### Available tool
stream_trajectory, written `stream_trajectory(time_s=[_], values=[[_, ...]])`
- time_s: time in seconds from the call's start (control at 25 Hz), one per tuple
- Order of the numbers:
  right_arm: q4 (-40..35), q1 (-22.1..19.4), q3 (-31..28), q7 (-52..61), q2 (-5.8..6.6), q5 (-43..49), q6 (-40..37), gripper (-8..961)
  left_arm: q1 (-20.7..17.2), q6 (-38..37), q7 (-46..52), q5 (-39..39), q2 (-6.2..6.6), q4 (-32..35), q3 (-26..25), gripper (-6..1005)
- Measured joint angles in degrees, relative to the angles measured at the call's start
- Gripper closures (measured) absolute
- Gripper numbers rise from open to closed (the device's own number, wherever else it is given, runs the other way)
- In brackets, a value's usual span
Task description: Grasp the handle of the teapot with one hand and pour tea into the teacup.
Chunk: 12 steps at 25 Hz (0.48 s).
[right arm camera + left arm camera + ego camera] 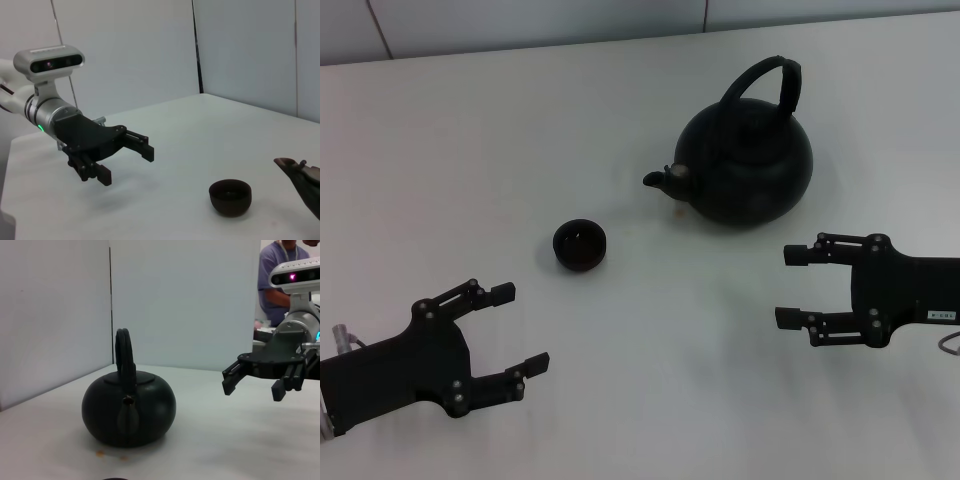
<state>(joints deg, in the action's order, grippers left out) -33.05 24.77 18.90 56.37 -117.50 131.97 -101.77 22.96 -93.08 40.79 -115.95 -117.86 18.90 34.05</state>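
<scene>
Black fingers of the left gripper (515, 328) stand spread, holding nothing, near the cup (580, 244) on its front-left side, and the cup itself sits upright on the table (470, 150), just left of and ahead of the pot's spout. Right of the cup the pot (745, 165) stands upright, spout toward the cup, its long axis and arched handle (760, 85) running spout to back, seemingly set for a short tilt. Farther right, the right gripper (795, 287) waits with jaws apart, empty, fingers pointing left.

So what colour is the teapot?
Plain black all over, body, spout and handle alike. The teapot shows best in the left wrist view.
</scene>
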Motion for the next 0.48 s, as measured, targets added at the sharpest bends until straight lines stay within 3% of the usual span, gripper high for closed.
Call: stream_trajectory(time_s=[0.48], values=[[0.2, 0.0, 0.0, -0.1, -0.1, 0.0, 0.4, 179, -0.3, -0.3, 0.0, -0.1, 0.0, 0.0, 0.0, 140]])
